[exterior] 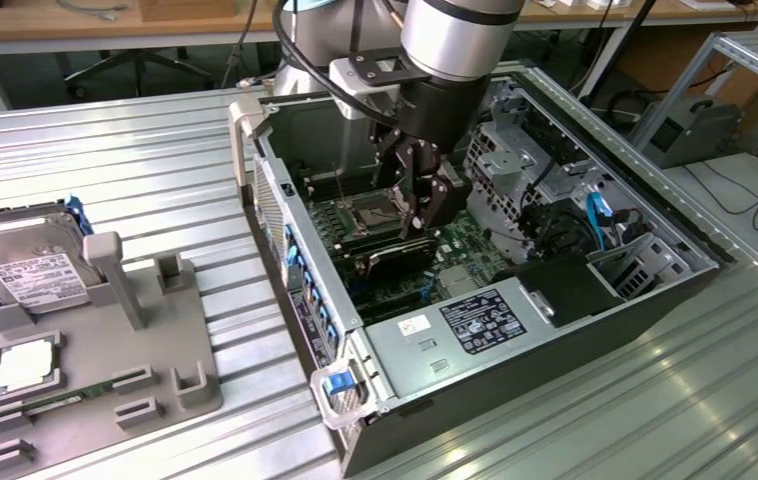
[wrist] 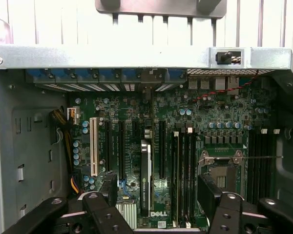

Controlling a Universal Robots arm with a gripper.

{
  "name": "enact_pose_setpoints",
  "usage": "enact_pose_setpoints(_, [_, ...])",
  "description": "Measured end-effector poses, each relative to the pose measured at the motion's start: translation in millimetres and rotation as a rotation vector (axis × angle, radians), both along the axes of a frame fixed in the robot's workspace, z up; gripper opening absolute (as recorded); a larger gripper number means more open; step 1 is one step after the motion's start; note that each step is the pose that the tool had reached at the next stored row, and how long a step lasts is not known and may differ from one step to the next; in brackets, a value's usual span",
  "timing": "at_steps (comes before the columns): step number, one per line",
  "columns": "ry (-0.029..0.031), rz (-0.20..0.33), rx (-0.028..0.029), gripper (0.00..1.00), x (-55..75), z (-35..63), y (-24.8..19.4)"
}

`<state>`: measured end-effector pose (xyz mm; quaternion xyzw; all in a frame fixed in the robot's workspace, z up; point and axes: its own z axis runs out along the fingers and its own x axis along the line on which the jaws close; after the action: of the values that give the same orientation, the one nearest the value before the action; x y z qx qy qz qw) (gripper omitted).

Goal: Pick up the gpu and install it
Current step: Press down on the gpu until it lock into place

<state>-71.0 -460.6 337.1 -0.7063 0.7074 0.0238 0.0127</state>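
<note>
gpu standing on edge in mobo slot inside pc case, right between gripper fingers but not touched. Pincer spread wide, holding nothing. Slots either side of card empty, RAM sticks close alongside.

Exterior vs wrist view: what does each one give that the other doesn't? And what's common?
Exterior view: the gray fixture tray beside the case, with the silver hard drive and green memory stick on it, plus the labelled power supply.
Wrist view: the white expansion slot and the red wire across the board.
Both: the open computer case, the gpu standing in the motherboard, and the gripper above it, fingers apart.
</note>
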Motion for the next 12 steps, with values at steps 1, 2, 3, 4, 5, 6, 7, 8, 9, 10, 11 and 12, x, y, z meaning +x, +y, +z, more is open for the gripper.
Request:
enact_pose_setpoints(1, [0.0000,0.000,0.0000,0.76,0.0,0.0,0.0])
enact_pose_setpoints(2, [0.0000,0.000,0.0000,0.75,0.0,0.0,0.0])
enact_pose_setpoints(3, [0.0000,0.000,0.0000,0.68,0.0,0.0,0.0])
enact_pose_setpoints(4, [0.0000,0.000,0.0000,0.62,0.0,0.0,0.0])
enact_pose_setpoints(5, [0.0000,0.000,0.0000,0.56,0.0,0.0,0.0])
enact_pose_setpoints(6, [0.0000,0.000,-0.0001,0.50,0.0,0.0,0.0])
enact_pose_setpoints(7, [0.0000,0.000,0.0000,0.44,0.0,0.0,0.0])
enact_pose_setpoints(8, [0.0000,0.000,0.0000,0.38,0.0,0.0,0.0])
enact_pose_setpoints(9, [0.0000,0.000,0.0000,0.38,0.0,0.0,0.0])
enact_pose_setpoints(10, [0.0000,0.000,0.0000,0.32,0.0,0.0,0.0])
enact_pose_setpoints(11, [0.0000,0.000,0.0000,0.20,0.0,0.0,0.0])
enact_pose_setpoints(12, [0.0000,0.000,0.0000,0.13,0.0,0.0,0.0])
